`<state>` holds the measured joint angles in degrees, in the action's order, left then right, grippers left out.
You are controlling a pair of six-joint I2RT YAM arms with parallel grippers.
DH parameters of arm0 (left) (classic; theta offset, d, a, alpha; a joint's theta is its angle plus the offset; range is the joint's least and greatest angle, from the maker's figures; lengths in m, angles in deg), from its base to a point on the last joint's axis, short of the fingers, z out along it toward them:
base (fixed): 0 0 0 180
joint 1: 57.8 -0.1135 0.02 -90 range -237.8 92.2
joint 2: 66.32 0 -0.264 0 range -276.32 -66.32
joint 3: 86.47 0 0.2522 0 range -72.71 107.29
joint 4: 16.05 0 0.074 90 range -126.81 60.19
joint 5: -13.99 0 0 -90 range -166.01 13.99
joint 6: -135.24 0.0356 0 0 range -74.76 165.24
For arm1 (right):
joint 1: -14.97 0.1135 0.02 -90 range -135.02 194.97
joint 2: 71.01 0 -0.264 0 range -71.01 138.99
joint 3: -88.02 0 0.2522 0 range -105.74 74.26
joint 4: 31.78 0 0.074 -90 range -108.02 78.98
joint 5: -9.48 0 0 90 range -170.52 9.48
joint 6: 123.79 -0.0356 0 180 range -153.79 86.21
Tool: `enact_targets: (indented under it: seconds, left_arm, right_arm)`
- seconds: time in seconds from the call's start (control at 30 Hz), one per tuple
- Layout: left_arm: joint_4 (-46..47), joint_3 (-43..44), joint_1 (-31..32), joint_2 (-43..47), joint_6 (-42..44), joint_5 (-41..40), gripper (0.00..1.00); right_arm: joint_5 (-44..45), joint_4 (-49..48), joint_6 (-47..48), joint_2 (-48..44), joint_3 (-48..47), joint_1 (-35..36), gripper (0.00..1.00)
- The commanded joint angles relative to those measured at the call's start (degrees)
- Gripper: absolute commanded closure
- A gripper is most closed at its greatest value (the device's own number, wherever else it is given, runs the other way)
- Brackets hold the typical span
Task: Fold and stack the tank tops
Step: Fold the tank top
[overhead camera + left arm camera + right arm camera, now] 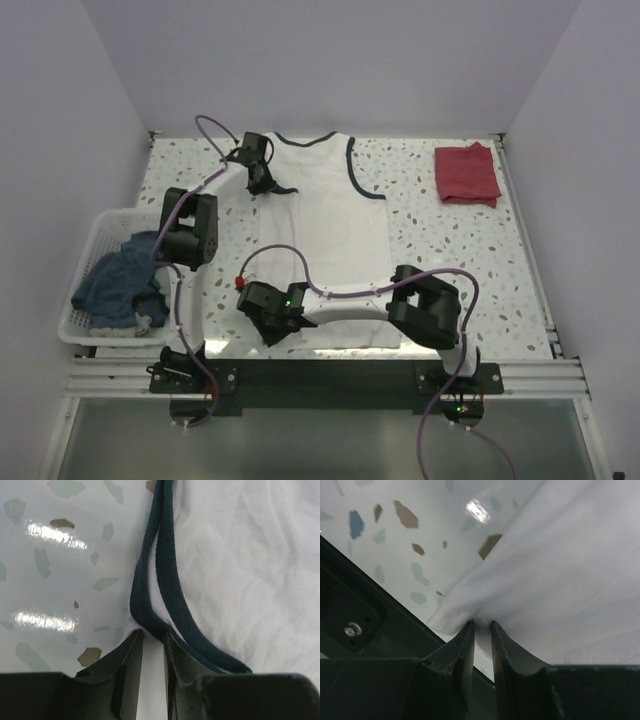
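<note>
One basket [93, 246] of blue cloth [120, 282] flanks the white top [325, 220].

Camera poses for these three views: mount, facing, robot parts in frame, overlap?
Top external: above and behind the robot, looking down on the speckled table; both arms, left gripper and right gripper show.
Left wrist: on the left arm, facing past its own fingers at the navy armhole trim.
Right wrist: on the right arm, facing past its own fingers at a hem corner.
Shared: all three show the white cloth tank top with navy trim, between the parted fingers of both grippers.
</note>
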<state>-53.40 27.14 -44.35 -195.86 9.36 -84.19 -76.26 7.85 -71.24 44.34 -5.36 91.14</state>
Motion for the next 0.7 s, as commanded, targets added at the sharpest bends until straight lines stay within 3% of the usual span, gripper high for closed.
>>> enact_targets:
  seconds: [0.0,0.1,0.2,0.43,0.5,0.67]
  left_arm:
    - [-1.72,5.78,-1.24,-4.58,4.05,2.10,0.72]
    - [-2.51,9.92,-1.24,-7.04,5.73,4.48,0.67]
    - [-1.10,10.80,-1.24,-6.17,7.31,6.07,0.59]
    - [1.00,12.82,-1.32,1.55,10.04,8.27,0.34]
    - [1.62,12.91,-1.41,4.62,9.86,9.68,0.31]
    - [4.26,8.71,-1.06,11.49,7.67,11.61,0.24]
  right_arm:
    - [-6.10,-1.70,-1.22,4.79,-5.96,0.48,0.76]
    - [-5.75,-1.34,-0.69,7.08,-10.98,-0.40,0.76]
    - [-5.57,-3.71,0.09,5.51,-10.13,-1.54,0.73]
    - [-4.96,-5.40,5.80,-8.01,-6.69,-4.00,0.51]
    - [-3.12,-3.37,6.16,-11.01,-6.35,-5.22,0.50]
    - [-2.76,0.14,6.51,-20.15,-0.90,-17.51,0.51]
